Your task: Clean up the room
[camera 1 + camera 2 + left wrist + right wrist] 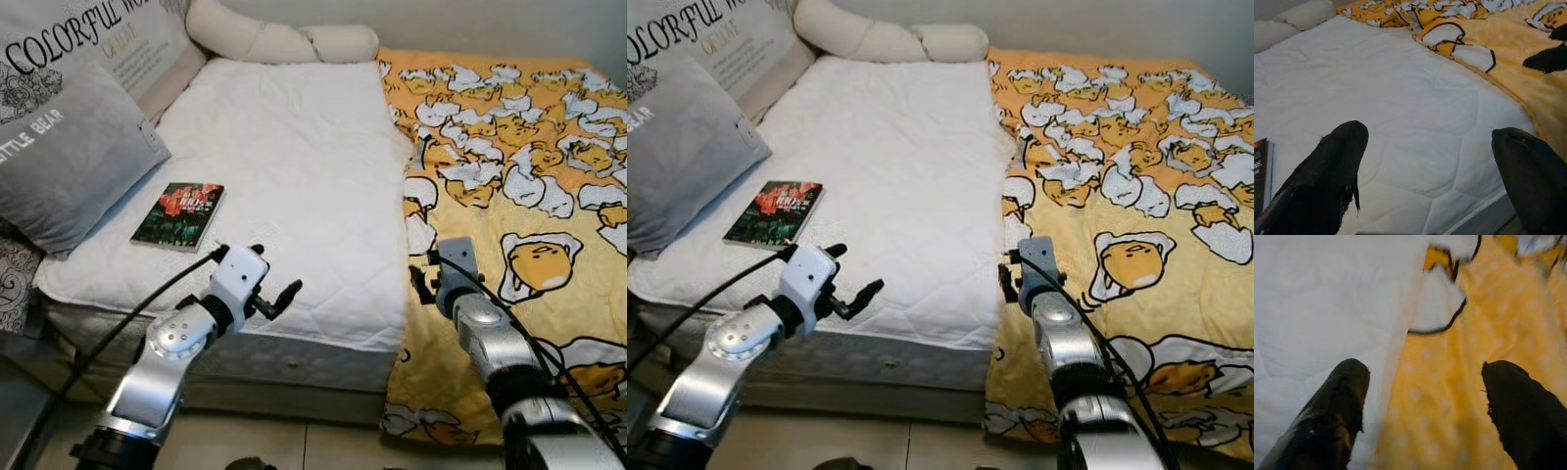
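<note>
Approach step: my right tool [423, 279], spread wide, hovers at the yellow blanket [529, 176] edge; my left tool [279, 297], also wide, over the mattress [294, 166]. Next: grip the edge.

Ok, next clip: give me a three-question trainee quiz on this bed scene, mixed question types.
1. True or false: the book lies on the yellow blanket.
2. Multiple choice: the right gripper hangs over
A. the grey pillow
B. the blanket's edge where it meets the white mattress
C. the floor
3. Fill in: both the left gripper and the right gripper have their fingers ____.

Key
1. False; it lies on the white mattress, near the grey pillow.
2. B
3. open
</note>
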Robot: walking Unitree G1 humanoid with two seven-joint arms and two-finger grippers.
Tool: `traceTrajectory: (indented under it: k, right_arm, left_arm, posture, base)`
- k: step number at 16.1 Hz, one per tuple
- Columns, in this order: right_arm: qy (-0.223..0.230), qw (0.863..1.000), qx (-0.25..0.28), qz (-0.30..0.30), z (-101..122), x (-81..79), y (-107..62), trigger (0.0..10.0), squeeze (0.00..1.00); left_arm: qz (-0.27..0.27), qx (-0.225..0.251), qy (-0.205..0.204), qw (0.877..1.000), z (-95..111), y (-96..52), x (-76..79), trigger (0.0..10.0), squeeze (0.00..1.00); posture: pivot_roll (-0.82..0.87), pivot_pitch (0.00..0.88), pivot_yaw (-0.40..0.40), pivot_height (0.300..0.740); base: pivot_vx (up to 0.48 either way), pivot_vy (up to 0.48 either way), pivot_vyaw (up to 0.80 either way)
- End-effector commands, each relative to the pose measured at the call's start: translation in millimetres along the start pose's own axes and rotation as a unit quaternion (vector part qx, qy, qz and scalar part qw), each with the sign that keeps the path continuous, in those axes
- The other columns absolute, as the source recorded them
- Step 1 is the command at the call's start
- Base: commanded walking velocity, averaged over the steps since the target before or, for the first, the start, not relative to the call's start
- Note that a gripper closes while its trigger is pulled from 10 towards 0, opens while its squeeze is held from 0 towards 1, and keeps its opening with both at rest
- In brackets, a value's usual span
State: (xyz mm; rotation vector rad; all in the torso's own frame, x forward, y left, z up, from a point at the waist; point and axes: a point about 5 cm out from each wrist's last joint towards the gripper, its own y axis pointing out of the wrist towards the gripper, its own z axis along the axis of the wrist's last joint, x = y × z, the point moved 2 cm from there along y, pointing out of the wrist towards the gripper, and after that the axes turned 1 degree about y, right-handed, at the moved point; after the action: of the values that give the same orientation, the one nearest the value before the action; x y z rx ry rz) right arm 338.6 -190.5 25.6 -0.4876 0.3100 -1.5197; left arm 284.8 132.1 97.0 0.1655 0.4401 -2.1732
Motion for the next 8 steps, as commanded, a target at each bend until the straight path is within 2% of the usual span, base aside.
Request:
traceTrajectory:
  k: [1,3,4,8]
  right_arm:
    - [0.019,1.0,-0.013,-0.007,-5.2,6.5,1.7,10.0,1.0]
    - [0.023,0.999,-0.025,-0.012,-10.0,9.6,3.6,10.0,1.0]
    - [0.022,0.999,-0.03,-0.022,-12.0,13.4,4.3,10.0,0.0]
    - [0.02,0.999,-0.038,-0.021,-17.5,13.2,4.3,10.0,0.0]
  left_arm:
    - [-0.009,-0.01,0.009,1.0,-1.2,-4.0,1.7,10.0,0.87]
    - [-0.017,-0.015,0.013,1.0,-1.9,-8.1,2.3,10.0,0.87]
    - [-0.023,-0.018,0.017,0.999,-0.5,-11.3,2.0,10.0,0.87]
    - [-0.038,-0.022,0.021,0.999,2.8,-23.4,5.1,10.0,0.88]
  posture:
    - [0.08,0.046,0.031,0.74]
    - [0.09,0.059,0.038,0.74]
    - [0.11,0.086,0.047,0.74]
    - [0.13,0.143,0.063,0.74]
  base:
    - [0.0,0.0,0.0]
    - [0.0,0.0,0.0]
    - [0.0,0.0,0.0]
    - [0.0,0.0,0.0]
